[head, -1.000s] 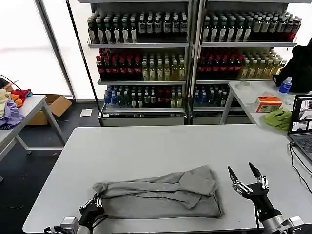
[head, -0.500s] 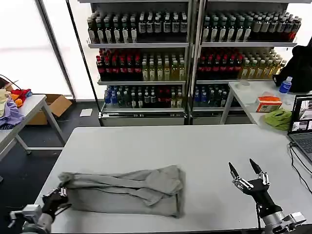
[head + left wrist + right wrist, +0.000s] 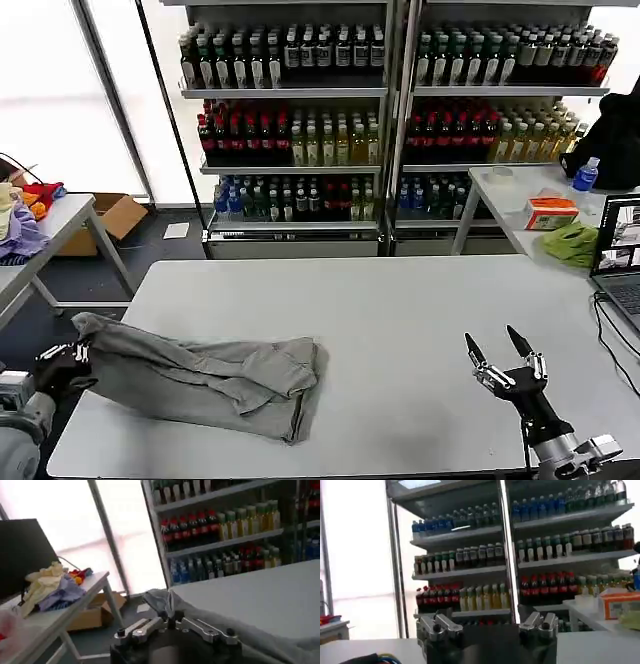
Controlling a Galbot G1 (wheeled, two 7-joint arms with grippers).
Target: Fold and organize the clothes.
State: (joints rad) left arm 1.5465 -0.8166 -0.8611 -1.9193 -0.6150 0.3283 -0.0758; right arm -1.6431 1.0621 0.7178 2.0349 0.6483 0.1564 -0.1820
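Observation:
A folded light grey shirt [image 3: 200, 375] lies on the front left part of the white table [image 3: 400, 300], with one end pulled past the table's left edge. My left gripper [image 3: 70, 360] is shut on that end, just off the edge. In the left wrist view the grey cloth [image 3: 160, 600] is pinched between the closed fingers of the left gripper [image 3: 170, 615]. My right gripper [image 3: 490, 335] stands open over the front right of the table, well apart from the shirt. Nothing lies between the fingers of the right gripper [image 3: 489, 622] in its wrist view.
Shelves of bottles [image 3: 300, 120] fill the back. A side table [image 3: 60, 215] on the left holds lilac and orange garments [image 3: 20, 225], with a cardboard box [image 3: 115, 215] behind. On the right are a green cloth [image 3: 572, 243], an orange box [image 3: 550, 212] and a laptop [image 3: 620, 250].
My left gripper has dragged the grey shirt leftward along the table's front until its end hangs past the left edge. The right gripper has stayed nearly still and open.

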